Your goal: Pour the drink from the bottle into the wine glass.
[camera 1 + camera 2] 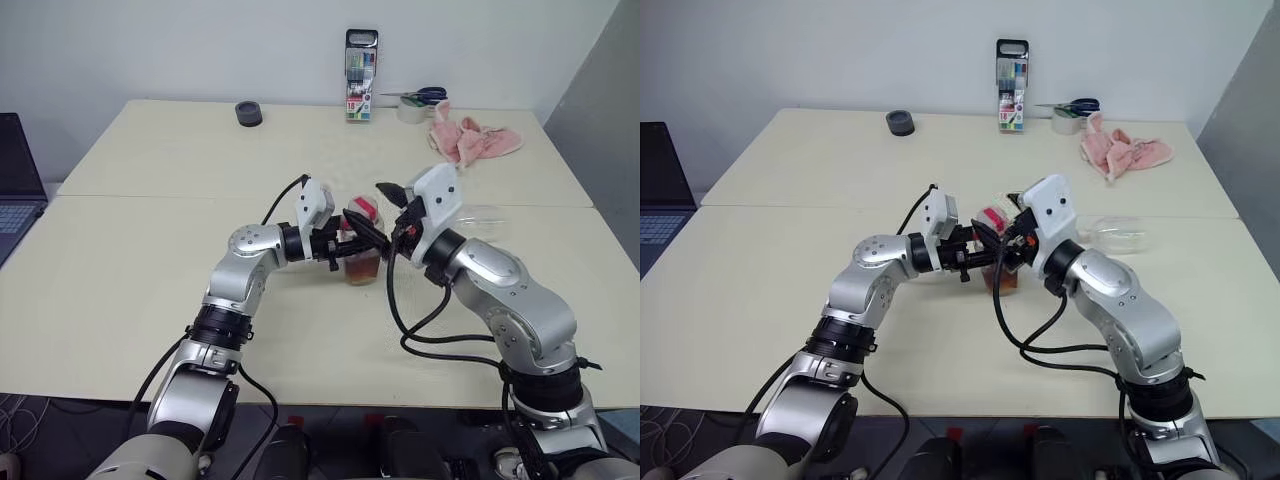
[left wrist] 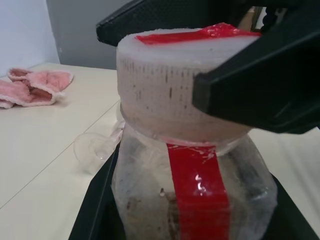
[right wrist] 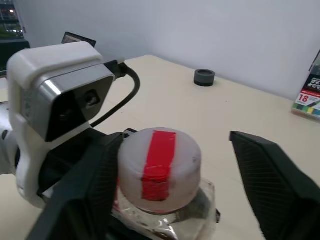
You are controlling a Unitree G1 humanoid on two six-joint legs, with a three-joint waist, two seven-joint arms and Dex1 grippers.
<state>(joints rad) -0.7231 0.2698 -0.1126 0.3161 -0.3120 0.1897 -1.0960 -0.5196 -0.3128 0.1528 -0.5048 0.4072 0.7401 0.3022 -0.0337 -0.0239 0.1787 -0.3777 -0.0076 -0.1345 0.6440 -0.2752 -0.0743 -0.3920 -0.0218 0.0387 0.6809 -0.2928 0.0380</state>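
From the head camera, the bottle stands upright near the middle of the pale bench, with amber drink in its lower part and a white cap with a red strip on top. The left gripper reaches in level from the robot's left and is clamped on the bottle's body just under the cap. The right gripper comes in from the robot's right at cap height, its fingers apart on either side of the cap. The wine glass lies on its side on the bench just behind the right arm. At the far edge stand a marker case, a black round cap, a tape roll with scissors, and a pink cloth. A laptop sits at the robot's far left.

In the left wrist view, the bottle's cap and red label strip are close up, black fingers pressed beside the cap. The pink cloth and the tipped wine glass lie beyond.

In the right wrist view, the cap sits between the right gripper's 2 fingers, a clear gap showing on 1 side. The left arm's camera housing is right beside it.
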